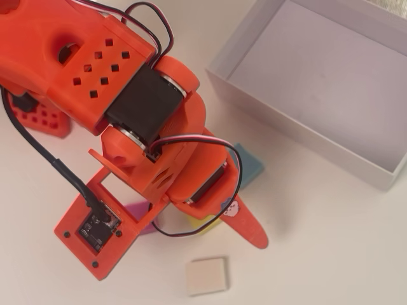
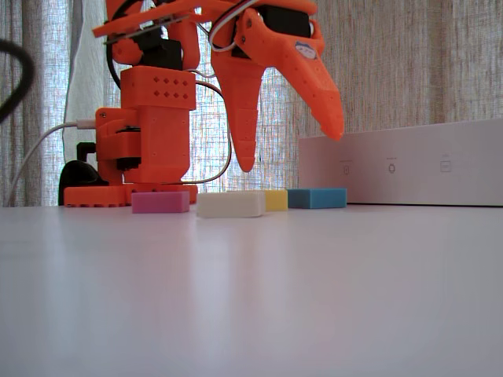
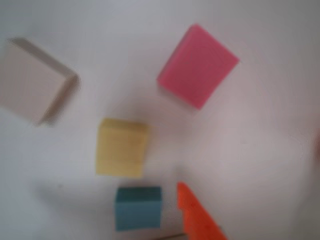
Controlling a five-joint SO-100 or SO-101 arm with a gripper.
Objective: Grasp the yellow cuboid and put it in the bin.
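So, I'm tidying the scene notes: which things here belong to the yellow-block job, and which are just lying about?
Part of the job:
- yellow cuboid
- bin, empty as far as it shows
- gripper, open and raised above the blocks

Just lying about:
- pink block
- cream-white block
- teal-blue block

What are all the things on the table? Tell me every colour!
yellow cuboid: one, bright yellow, on the table in the middle of the blocks, below the gripper
pink block: one, pink, upper right in the wrist view
cream block: one, cream-white, lowest in the overhead view
blue block: one, teal blue, nearest the bin
bin: one, white walls, lavender-grey floor, nothing in it, top right in the overhead view
curtain: pale, behind everything in the fixed view
arm: one, orange
gripper: one, orange, open, raised above the blocks, holding nothing
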